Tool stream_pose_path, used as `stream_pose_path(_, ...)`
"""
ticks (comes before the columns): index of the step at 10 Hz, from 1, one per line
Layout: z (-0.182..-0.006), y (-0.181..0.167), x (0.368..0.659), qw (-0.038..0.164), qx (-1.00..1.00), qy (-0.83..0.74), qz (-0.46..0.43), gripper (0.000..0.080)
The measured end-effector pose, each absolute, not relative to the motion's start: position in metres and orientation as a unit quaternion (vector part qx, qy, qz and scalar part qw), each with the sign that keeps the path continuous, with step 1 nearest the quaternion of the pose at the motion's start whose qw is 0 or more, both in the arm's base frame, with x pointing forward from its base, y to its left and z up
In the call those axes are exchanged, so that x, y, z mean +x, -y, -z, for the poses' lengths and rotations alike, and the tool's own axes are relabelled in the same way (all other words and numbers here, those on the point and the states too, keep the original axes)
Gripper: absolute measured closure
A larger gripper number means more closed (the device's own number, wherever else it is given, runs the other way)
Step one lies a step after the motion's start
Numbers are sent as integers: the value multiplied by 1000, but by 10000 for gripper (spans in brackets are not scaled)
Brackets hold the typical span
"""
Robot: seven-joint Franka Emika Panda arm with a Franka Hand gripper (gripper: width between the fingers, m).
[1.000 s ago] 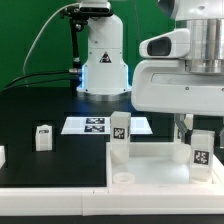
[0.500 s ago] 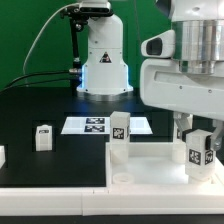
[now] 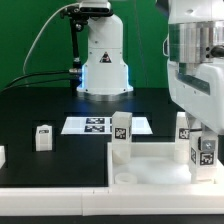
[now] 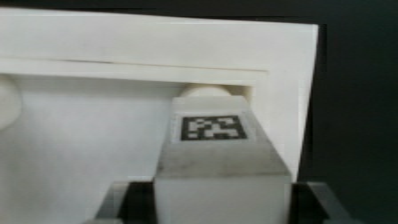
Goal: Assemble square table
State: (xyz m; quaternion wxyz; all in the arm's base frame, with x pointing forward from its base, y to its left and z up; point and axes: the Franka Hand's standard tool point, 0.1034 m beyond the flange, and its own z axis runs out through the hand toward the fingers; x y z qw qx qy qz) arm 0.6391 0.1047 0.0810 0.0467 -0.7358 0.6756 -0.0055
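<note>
The white square table top point(image 3: 150, 158) lies at the front right in the exterior view. One tagged white leg point(image 3: 120, 136) stands upright on its far left corner. My gripper point(image 3: 203, 148) is shut on another tagged leg point(image 3: 204, 155) and holds it upright over the top's right corner. In the wrist view this leg point(image 4: 215, 140) sits between the dark fingers point(image 4: 132, 204), with the table top point(image 4: 107, 90) beyond it. A loose leg point(image 3: 42, 137) lies on the black table towards the exterior view's left. Another white piece point(image 3: 1, 155) is cut off at the left edge.
The marker board point(image 3: 95, 125) lies flat behind the table top, in front of the robot base point(image 3: 103, 62). A long white rail point(image 3: 50, 198) edges the front of the black work surface. A white piece point(image 3: 183, 127) shows partly behind the held leg.
The wrist has turned. The held leg has stayed in place at the top's right corner.
</note>
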Motion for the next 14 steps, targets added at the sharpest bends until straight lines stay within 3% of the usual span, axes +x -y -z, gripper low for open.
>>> stream_pose_path(1,-81,-105,639,43,-750,-660,8,342)
stream_pose_path(2,-80,-106,639,30,-807,-589,19,220)
stream_pose_path(3,-80,-110,638,27,-869,-494,24,220)
stream_pose_path(4,-79,-111,638,28,-890,-455,23,171)
stream_pose_path(7,-79,-109,638,25,-917,-398,25,151)
stream_pose_path(9,-79,-114,639,19,-972,-230,33,150)
stream_pose_path(11,-79,-114,639,20,-973,-228,31,153)
stream_pose_path(12,-79,-114,639,20,-971,-235,31,310)
stream_pose_path(13,-78,-114,639,21,-968,-247,31,310)
stream_pose_path(14,-78,-114,638,22,-960,-279,30,492)
